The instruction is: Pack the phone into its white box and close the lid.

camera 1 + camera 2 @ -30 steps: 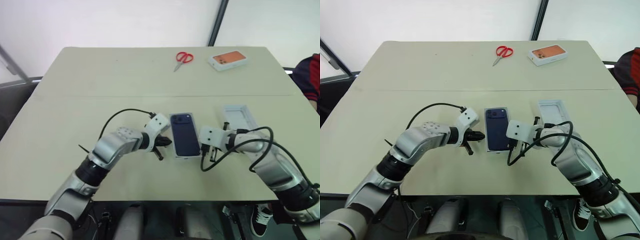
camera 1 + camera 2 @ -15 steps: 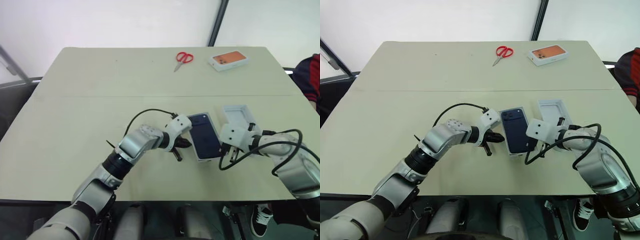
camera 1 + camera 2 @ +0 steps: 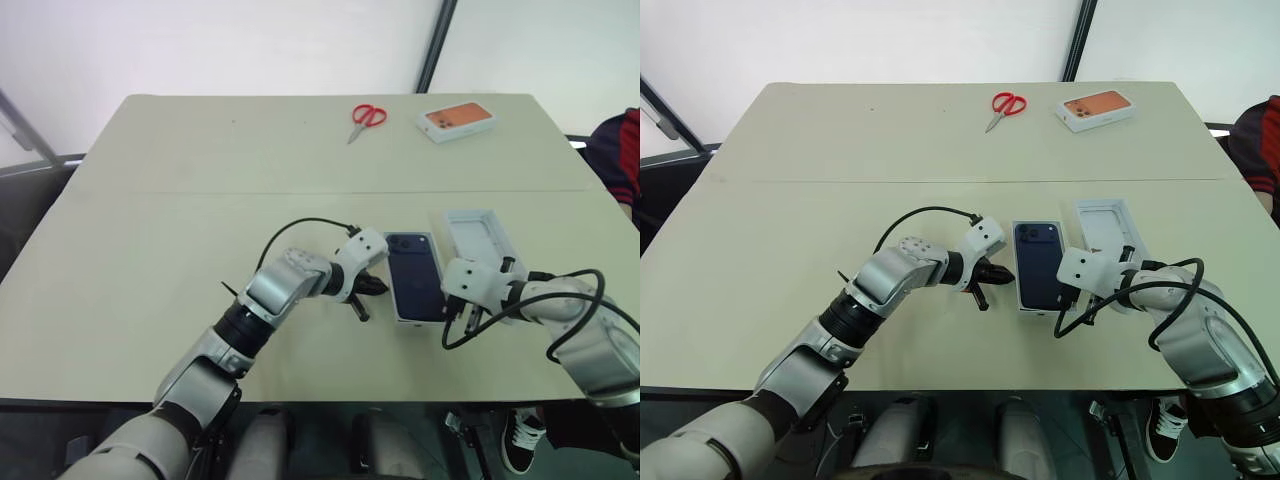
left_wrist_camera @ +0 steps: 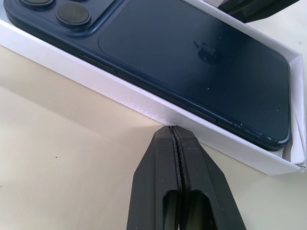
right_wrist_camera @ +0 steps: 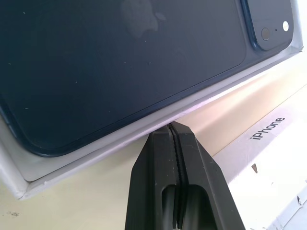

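The dark navy phone [image 3: 414,276] lies camera side up inside the shallow white box [image 4: 125,94], near the table's front. My left gripper [image 4: 173,128] is shut, its tips touching the box's left long wall. On the other long side, my right gripper [image 5: 170,125] is also shut, its tips against that wall. Neither gripper holds anything. The white lid [image 3: 480,236] lies inside up just right of the box, close behind my right gripper, and the word "iPhone" shows on its side [image 5: 266,128].
Red scissors [image 3: 367,116] and a white box with an orange phone picture [image 3: 457,120] lie at the table's far edge. A person's sleeve [image 3: 622,150] shows at the right border. Black cables loop over both wrists.
The box with the phone has slid to the right, pressed between both shut grippers, and now lies next to the lid. Both arms moved right with it.
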